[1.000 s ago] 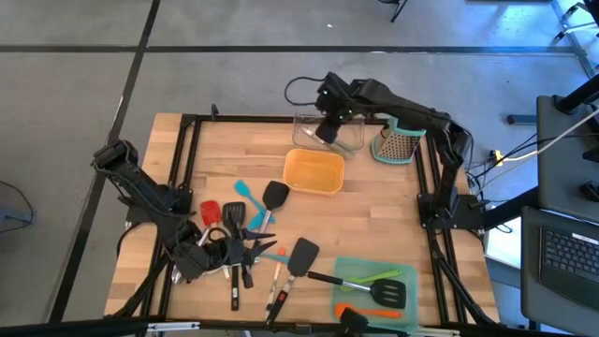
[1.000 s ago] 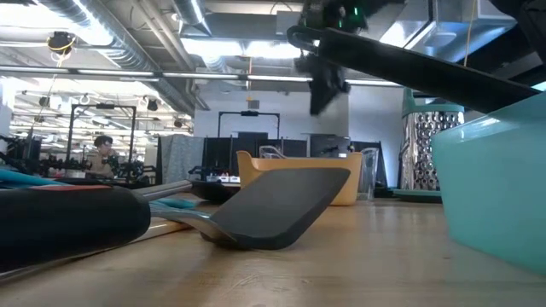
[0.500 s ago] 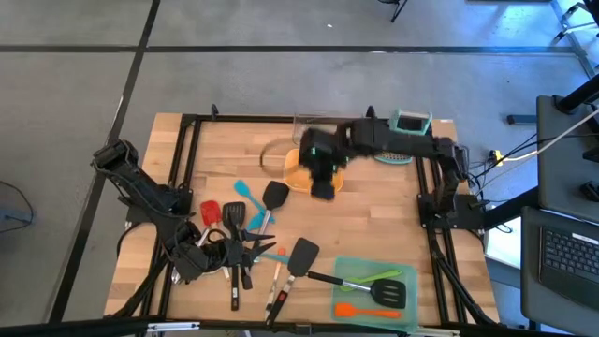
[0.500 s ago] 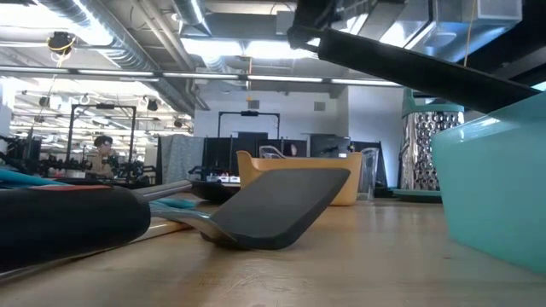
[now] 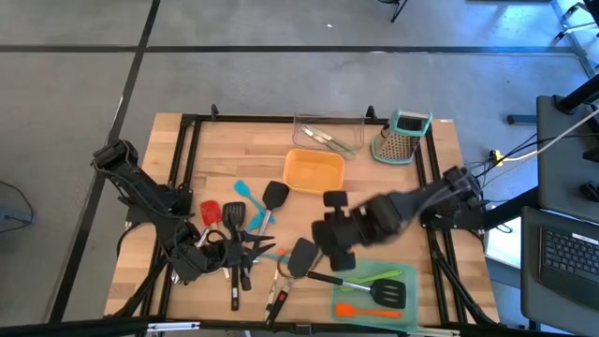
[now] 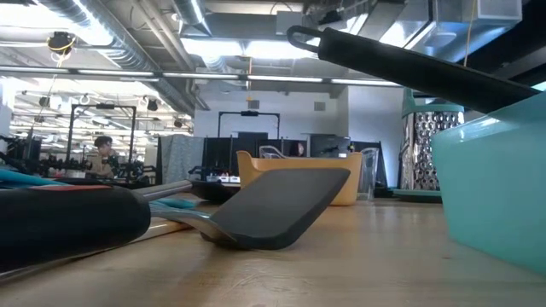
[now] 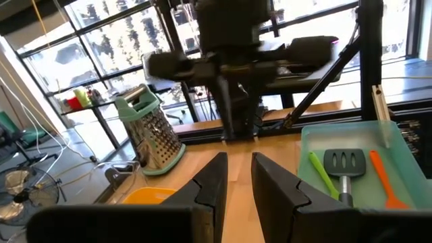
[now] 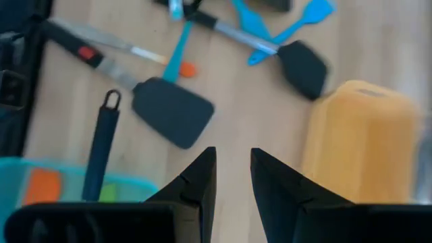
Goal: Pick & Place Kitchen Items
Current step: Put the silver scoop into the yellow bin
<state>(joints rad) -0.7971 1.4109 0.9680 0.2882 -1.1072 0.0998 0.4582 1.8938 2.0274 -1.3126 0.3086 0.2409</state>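
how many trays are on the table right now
3: a clear tray at the far edge, an orange tray just in front of it, and a teal tray at the near right.

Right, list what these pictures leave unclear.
- Pile of utensils, high view: overlapping tools and the left gripper hide which piece lies under which.
- Clear tray, high view: its metal contents are too small to identify.
- Right gripper, high view: motion-blurred.
- Low view: a black spatula blocks the table behind it.

Left pincer (image 5: 192, 262) hangs above the utensil pile (image 5: 234, 245), overlapping it in the high view; individual pieces there cannot be separated. Right arm (image 5: 374, 220) is motion-blurred. Teal tray (image 6: 499, 183) is cut by the low view's edge. Orange tray (image 8: 364, 138) appears blurred.
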